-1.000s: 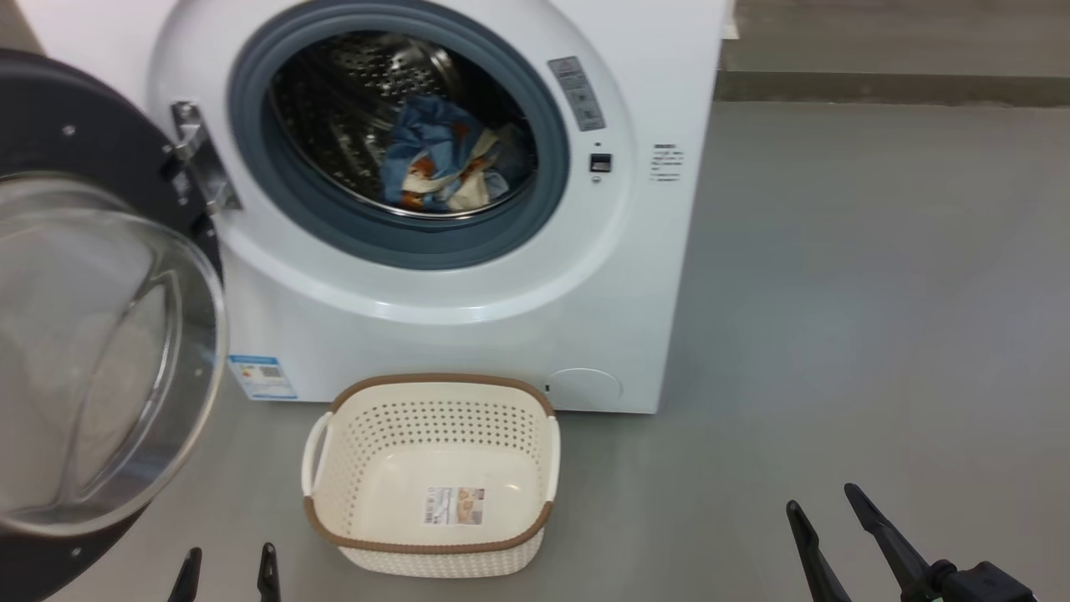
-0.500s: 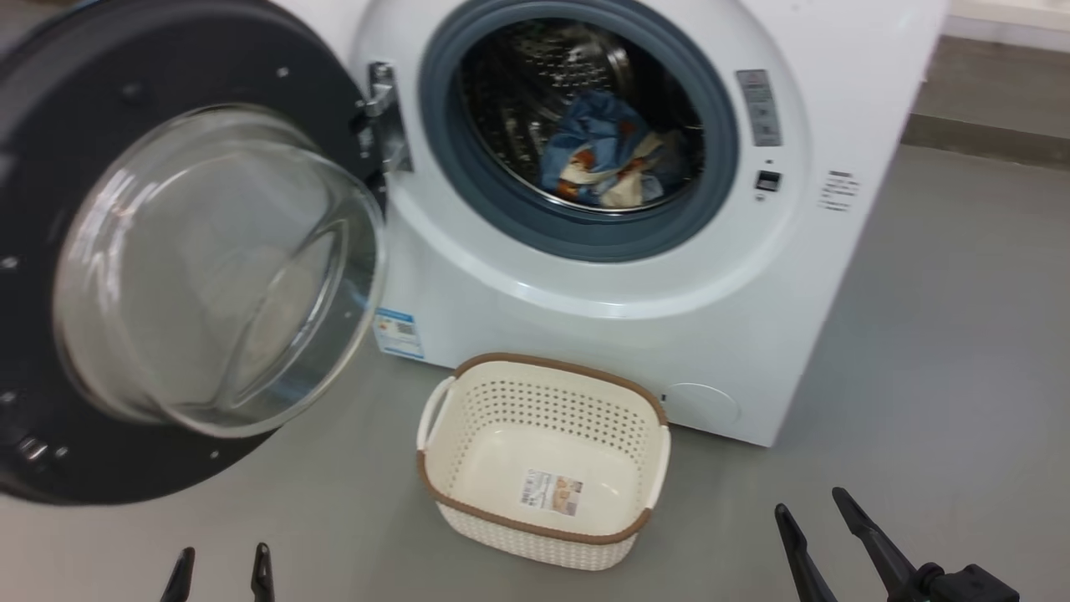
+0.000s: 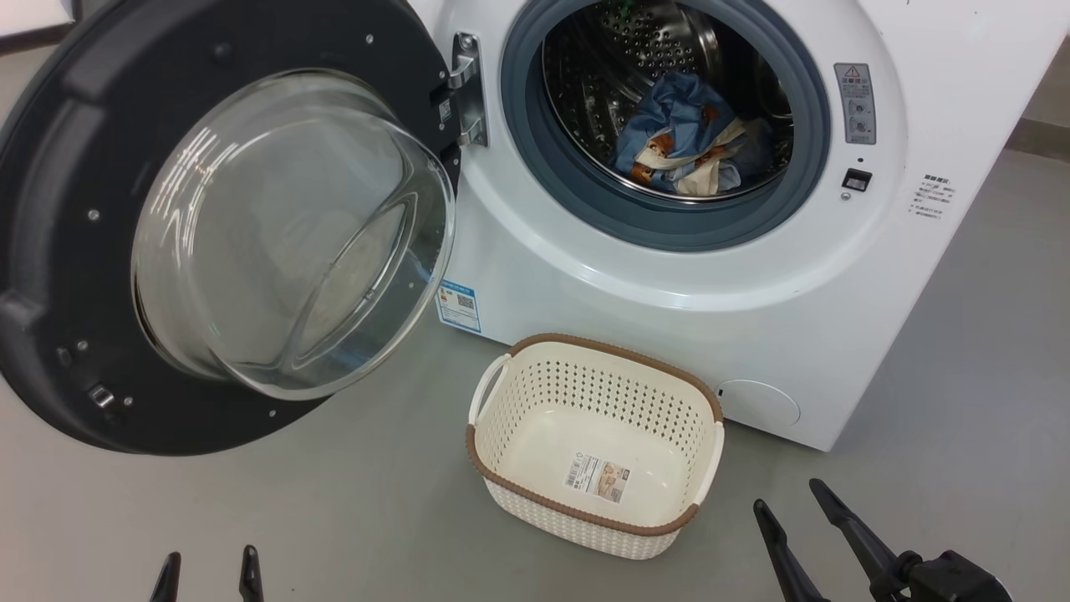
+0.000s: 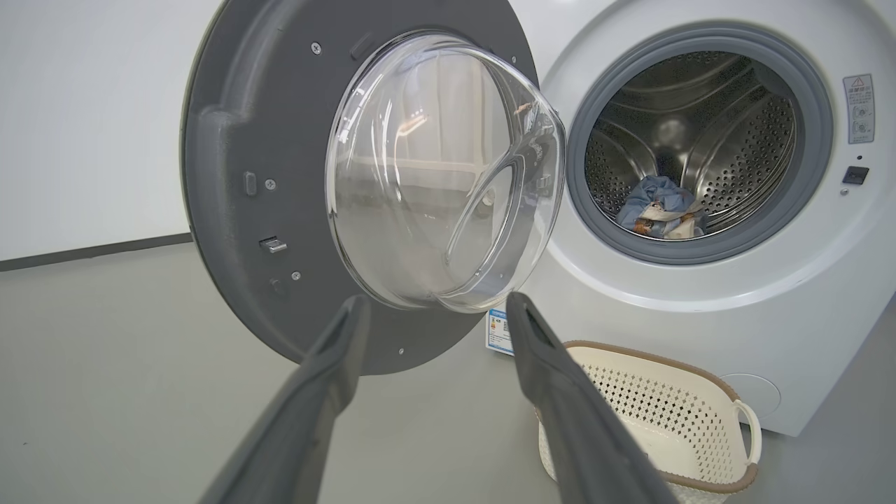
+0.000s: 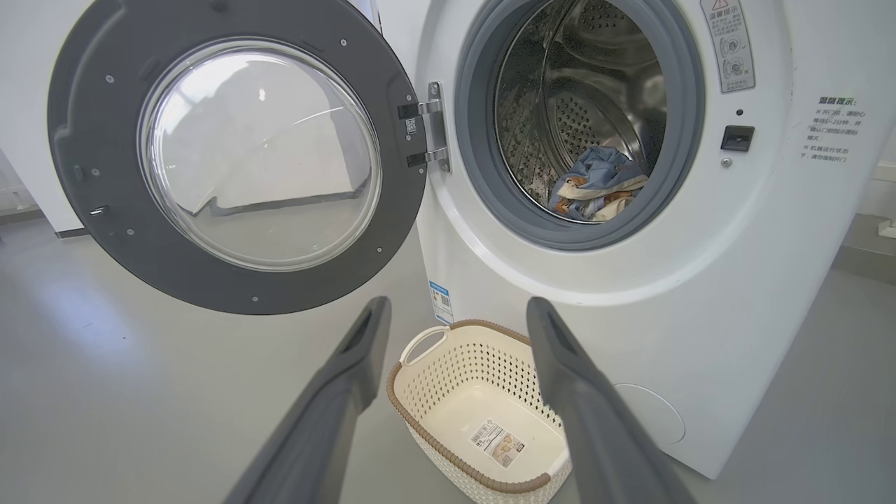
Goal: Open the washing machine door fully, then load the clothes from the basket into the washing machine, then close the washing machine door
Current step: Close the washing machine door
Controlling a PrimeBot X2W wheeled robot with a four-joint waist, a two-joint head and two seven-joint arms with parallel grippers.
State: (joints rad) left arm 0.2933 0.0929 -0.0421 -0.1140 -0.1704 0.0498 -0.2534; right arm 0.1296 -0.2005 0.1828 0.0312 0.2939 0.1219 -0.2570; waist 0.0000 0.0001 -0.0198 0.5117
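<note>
The washing machine stands white with its door swung wide open to the left, glass bowl facing me. Inside the steel drum lie the clothes, blue fabric with bear prints and cream parts, also seen as clothes and clothes. The basket sits on the floor before the machine, holding no clothes, a paper label on its bottom. My left gripper is open at the lower left, well short of the door. My right gripper is open at the lower right, beside the basket.
Grey floor spreads to the right of the machine and in front of the basket. The open door overhangs the floor on the left. A pale wall with a dark skirting line runs behind the door.
The whole head view has shifted, so the machine, door and basket now sit further right and the door shows almost whole: the camera has turned. Both grippers stay open at the bottom edge.
</note>
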